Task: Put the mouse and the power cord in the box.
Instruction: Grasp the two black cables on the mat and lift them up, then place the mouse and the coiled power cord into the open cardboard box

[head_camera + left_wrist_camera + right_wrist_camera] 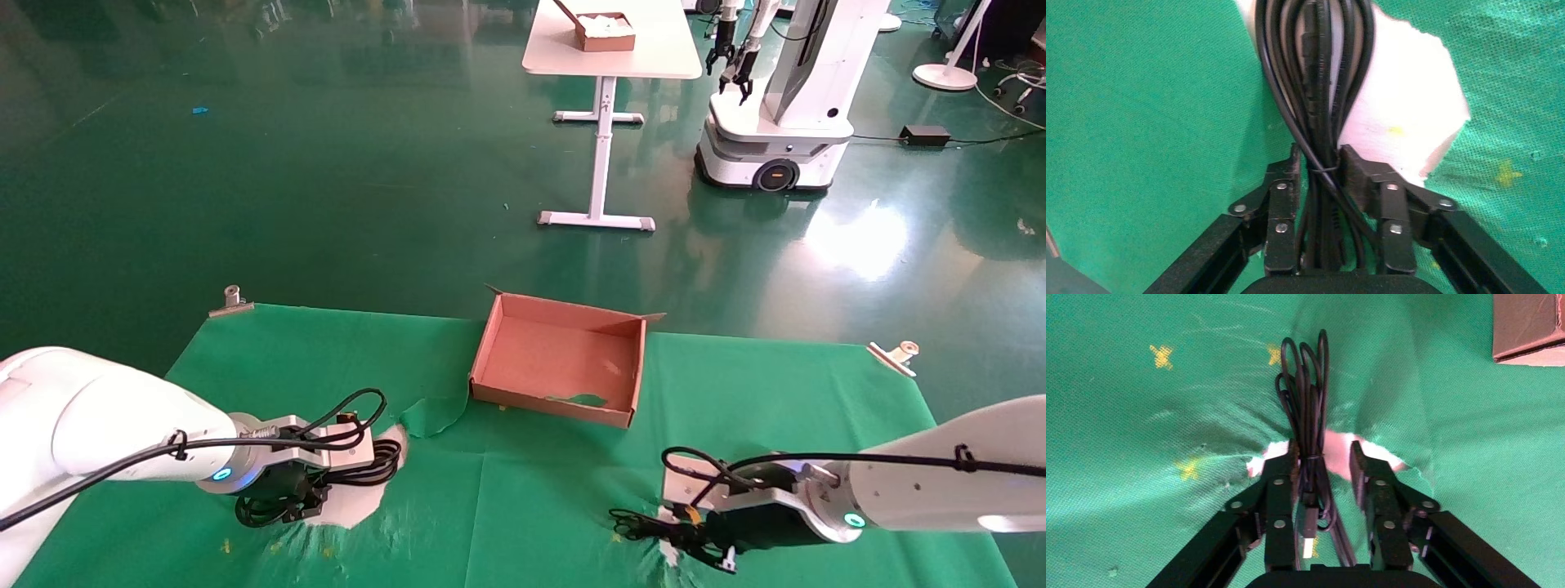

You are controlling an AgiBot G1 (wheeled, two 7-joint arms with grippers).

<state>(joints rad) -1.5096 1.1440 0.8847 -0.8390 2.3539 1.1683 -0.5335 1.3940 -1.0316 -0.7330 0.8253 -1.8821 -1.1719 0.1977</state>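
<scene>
Mouse cable (1306, 410), a thin black bundle of loops with its USB plug (1309, 536), is lying between the fingers (1278, 496) of the right gripper (1322, 454) in the right wrist view; one finger is touching the bundle, the other is standing apart from it, so this gripper is not yet clamping anything. The mouse body is not showing in any view. From the head, the right gripper (695, 535) is sitting low at the near right of the green cloth (507, 490), with the cable loops (633, 523) poking out toward the middle. The wrist view is revealing the torn hole (1337, 454) in the cloth with white surface beneath, and a corner of the box (1529, 324) farther off.

Power cord (1315, 73) is running as a thick glossy bundle between the fingers (1281, 202) of the left gripper (1319, 162), which are closing around it but not yet gripping it where a thin tie is cinching the loops. Under the cord a large white patch (1407, 116) is showing through torn cloth. In the head view the left gripper (290, 490) is resting at the near left, the cord (372, 465) partly hidden under the wrist.

Box (558, 359) is sitting open and bare at the far middle of the cloth, well apart from both grippers. A second table (613, 49) and another robot (776, 98) are standing on the green floor beyond.
</scene>
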